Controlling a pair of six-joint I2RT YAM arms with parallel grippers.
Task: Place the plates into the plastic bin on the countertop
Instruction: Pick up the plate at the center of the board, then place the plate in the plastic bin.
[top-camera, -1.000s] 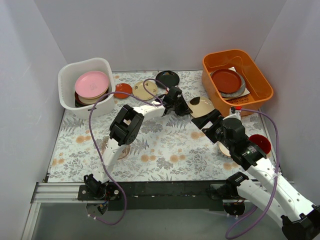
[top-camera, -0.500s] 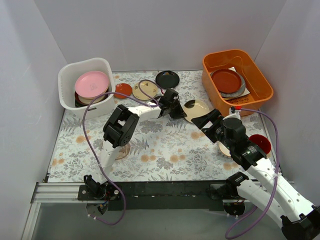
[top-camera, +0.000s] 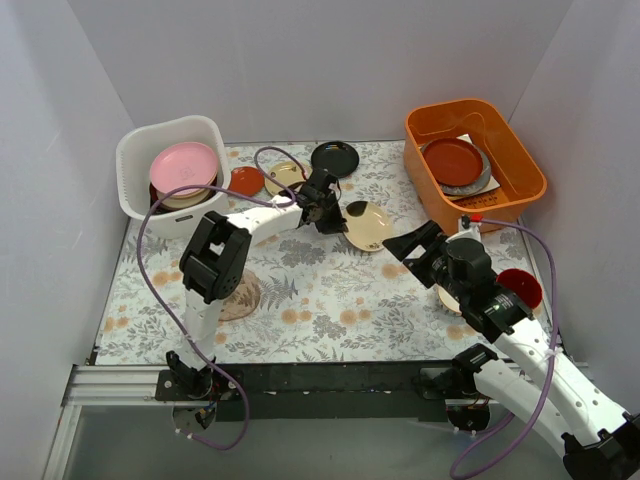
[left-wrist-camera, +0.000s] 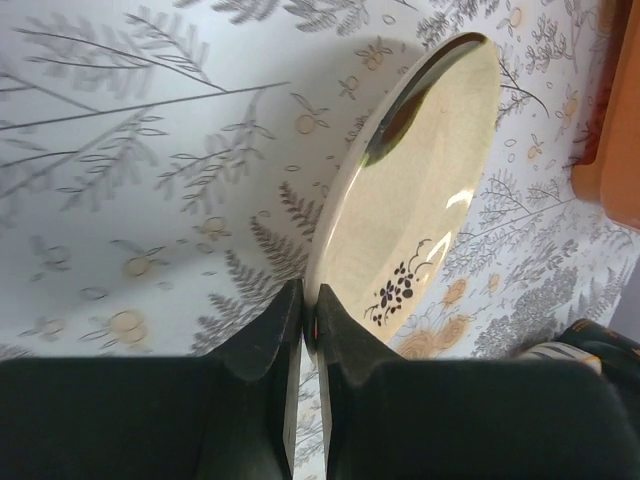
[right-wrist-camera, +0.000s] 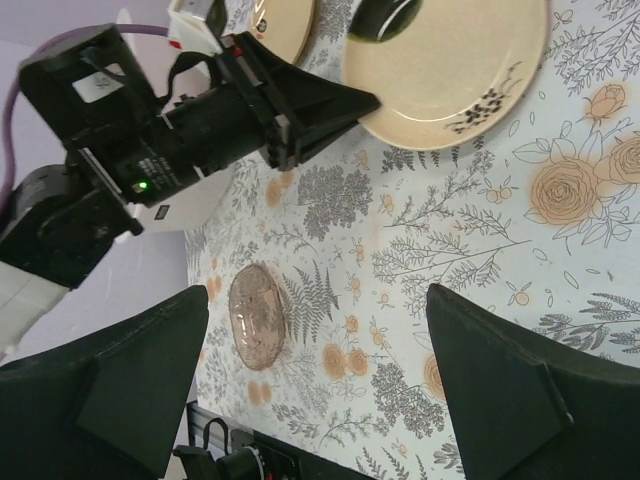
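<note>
My left gripper (top-camera: 328, 212) (left-wrist-camera: 310, 302) is shut on the rim of a beige plate (top-camera: 367, 226) (left-wrist-camera: 425, 180) with a small black flower print. It holds the plate tilted above the countertop (top-camera: 330, 295), right of the white plastic bin (top-camera: 135, 175). A pink plate (top-camera: 183, 167) lies on top of others in the bin. An orange-red plate (top-camera: 245, 181), a yellow plate (top-camera: 282, 178) and a black plate (top-camera: 334, 157) lie behind the left arm. A brownish plate (top-camera: 240, 297) (right-wrist-camera: 257, 315) lies near the front left. My right gripper (top-camera: 408, 245) (right-wrist-camera: 318, 300) stands open, holding nothing.
An orange tub (top-camera: 520, 150) at the back right holds a red-brown dish (top-camera: 452, 160). A red dish (top-camera: 522, 287) and a cream dish (top-camera: 447, 297) sit beside my right arm. The right wrist view also shows the left gripper (right-wrist-camera: 300, 100) and the beige plate (right-wrist-camera: 450, 60).
My left gripper has carried the beige plate leftward, away from the right gripper and closer to the white bin. The right arm has barely moved.
</note>
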